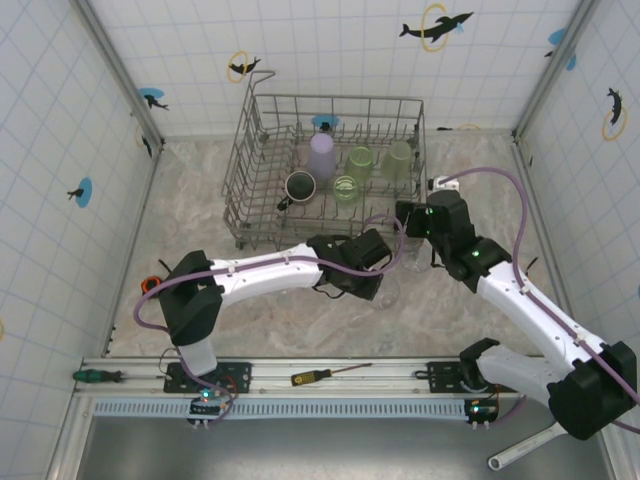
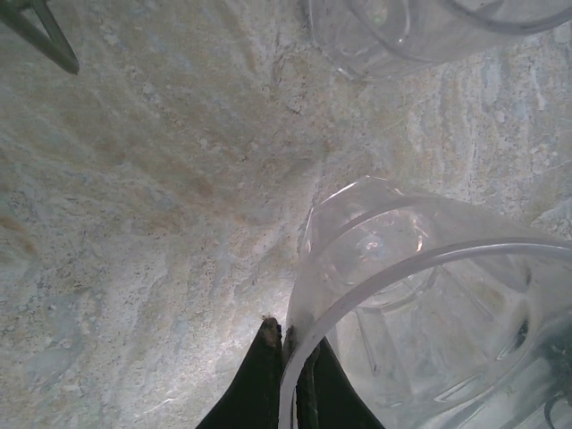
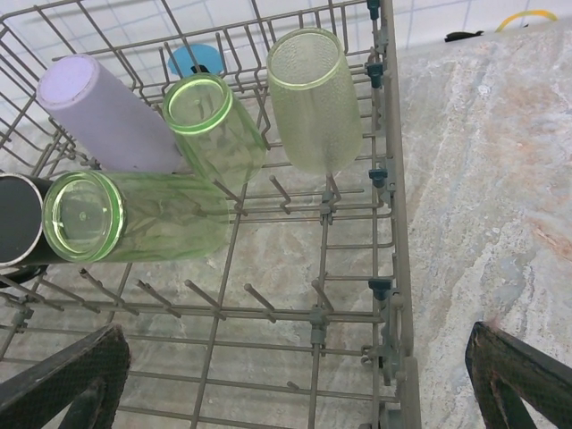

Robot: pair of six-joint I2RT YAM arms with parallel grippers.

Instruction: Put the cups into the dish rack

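The grey wire dish rack point(image 1: 243, 165) stands at the back of the table. Inside it are a lavender cup point(image 1: 321, 155) point(image 3: 103, 116), a black mug point(image 1: 300, 186) point(image 3: 16, 219) and three green tumblers point(image 1: 360, 160) point(image 1: 346, 190) point(image 1: 399, 160), which in the right wrist view lie tilted among the tines point(image 3: 134, 219) point(image 3: 219, 130) point(image 3: 313, 94). My left gripper point(image 1: 382, 272) point(image 2: 288, 344) is shut on the rim of a clear glass point(image 1: 389, 290) point(image 2: 420, 304) in front of the rack. A second clear glass point(image 1: 412, 262) point(image 2: 420, 36) stands just beyond. My right gripper point(image 1: 412, 215) point(image 3: 299, 335) hangs open over the rack's near right corner point(image 3: 393, 179).
A yellow-handled screwdriver point(image 1: 325, 375) lies near the front rail, a green one point(image 1: 95, 376) at far left. An orange object point(image 1: 152, 285) sits by the left wall, a wrench point(image 1: 520, 448) at bottom right. Tiled walls close in three sides.
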